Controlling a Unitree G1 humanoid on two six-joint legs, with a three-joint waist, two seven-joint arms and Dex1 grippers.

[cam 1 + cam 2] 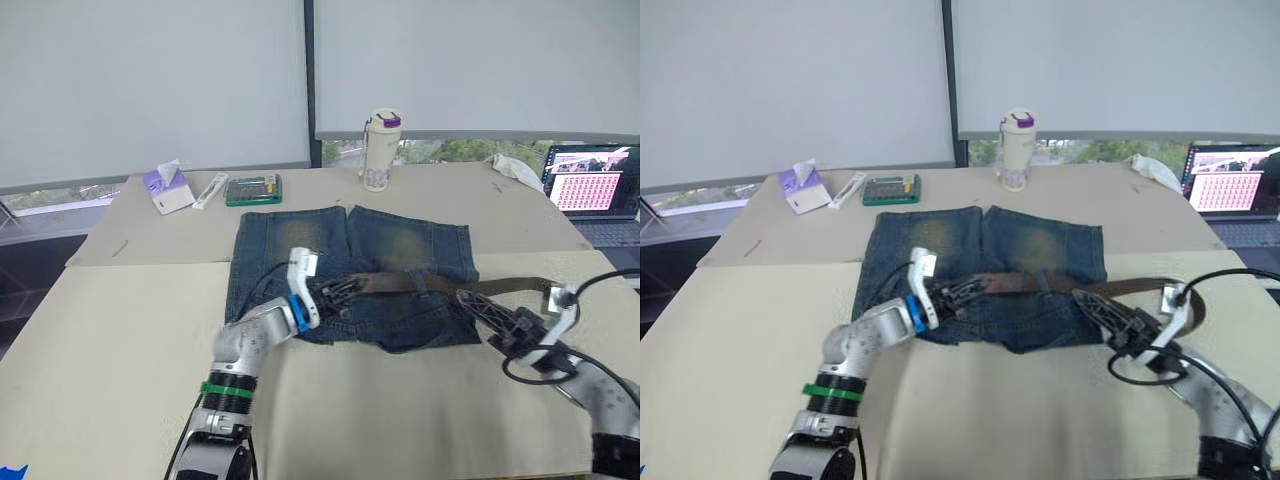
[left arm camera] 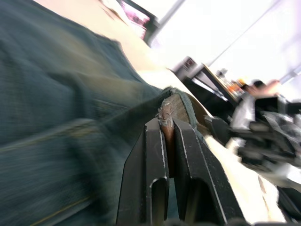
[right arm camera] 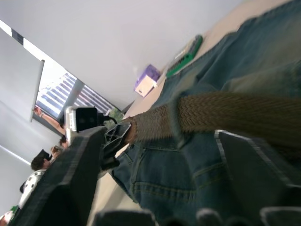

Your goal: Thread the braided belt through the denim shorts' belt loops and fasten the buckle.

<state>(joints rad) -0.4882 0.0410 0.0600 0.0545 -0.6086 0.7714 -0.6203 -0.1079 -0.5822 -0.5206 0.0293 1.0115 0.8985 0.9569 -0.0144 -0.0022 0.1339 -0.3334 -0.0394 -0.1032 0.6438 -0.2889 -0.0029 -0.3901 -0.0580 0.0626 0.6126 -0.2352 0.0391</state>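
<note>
Fingers (image 2: 157, 155) of your left gripper (image 1: 342, 287) are clamped on the tip of the long dark brown braided belt (image 1: 400, 282), pinching it at the waistband of the dark blue washed denim shorts (image 1: 400, 250). Your right gripper (image 1: 472, 301) has its two black fingers (image 3: 70, 179) spread wide apart, holding nothing; the belt runs across between them, just beyond. You have the shorts lying flat on the beige table (image 1: 110, 330), waistband toward you, legs pointing away. The strap lies along the waistband and trails off the shorts' right side. A short narrow denim belt loop (image 1: 420, 284) crosses over the strap near the middle.
</note>
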